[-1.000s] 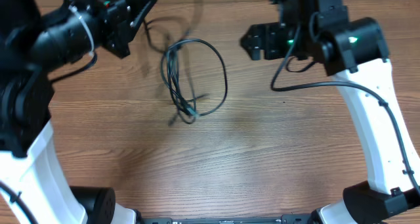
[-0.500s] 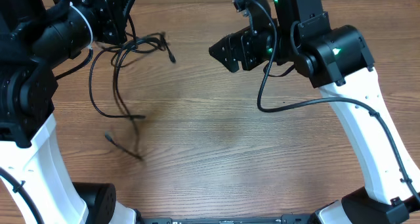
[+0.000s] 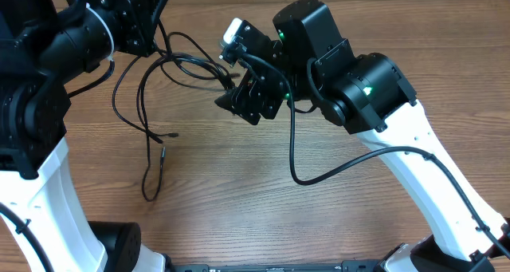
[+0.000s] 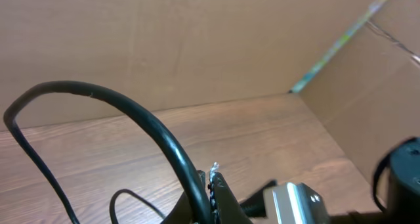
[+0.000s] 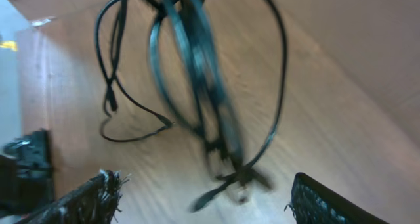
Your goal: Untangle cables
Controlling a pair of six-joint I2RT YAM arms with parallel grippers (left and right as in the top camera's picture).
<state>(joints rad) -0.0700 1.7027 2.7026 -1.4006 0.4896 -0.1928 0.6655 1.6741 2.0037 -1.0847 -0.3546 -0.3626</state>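
Observation:
The cables are thin black cords hanging in loose loops from my left gripper at the far left of the table. My left gripper is shut on a cable that arches up from its jaws. One strand stretches right to a bunched end by my right gripper. My right gripper is open, its fingers wide apart, with the blurred bunch of cables hanging just ahead of them. Small plug ends dangle near the tabletop.
A thicker black cord loops from my right arm over the wooden table. Cardboard walls stand behind the table. The arm bases sit at the near edge, left and right.
My right arm has swung left and down toward the hanging cables. The cables held by my left gripper have swung and spread, one strand now reaching toward my right gripper.

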